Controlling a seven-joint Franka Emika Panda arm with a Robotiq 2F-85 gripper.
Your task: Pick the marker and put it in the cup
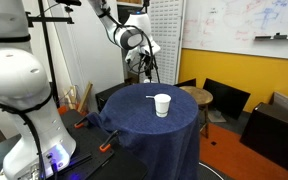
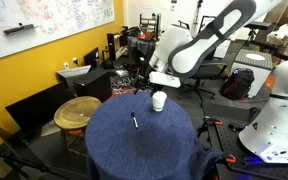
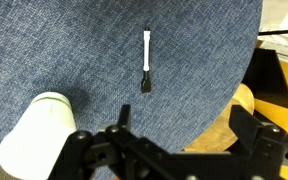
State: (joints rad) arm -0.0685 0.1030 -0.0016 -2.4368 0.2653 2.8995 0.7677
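On the cloth, marker (image 3: 147, 60): lying flat and alone. In the wrist view it has a pale barrel with its dark end nearest the fingers; in an exterior view (image 2: 135, 121) it is just a thin dark sliver near mid-table.
Marker to cup: apart, with bare cloth between them.
Cup (image 3: 39, 135): white, upright, rim up, nothing sticking out of it.
Gripper (image 3: 182, 125): spread wide, nothing held, hanging above the cloth short of the marker, with the cup close by one finger.
Table (image 2: 114, 150): round, draped in blue cloth, with both items resting on it.
Step, as I read it: the approach, with the pick not yet made.
Risk, the cup: it looks light and sits close to the gripper, so a sideways swing or a careless descent could clip it and topple it.
Risk, the grasp: the marker is thin and flat on soft cloth. Closing too high would miss it, and closing too low could bunch the fabric into the jaws.
Risk, alignment: the barrel points roughly toward the gripper, so fingers would close across it, but off to one side they may only nudge or roll it.
Risk, the drop: a marker released off-centre may hit the rim, bounce out, or lean hard enough to tip the cup.
Count: one marker, one cup, one gripper, one table.
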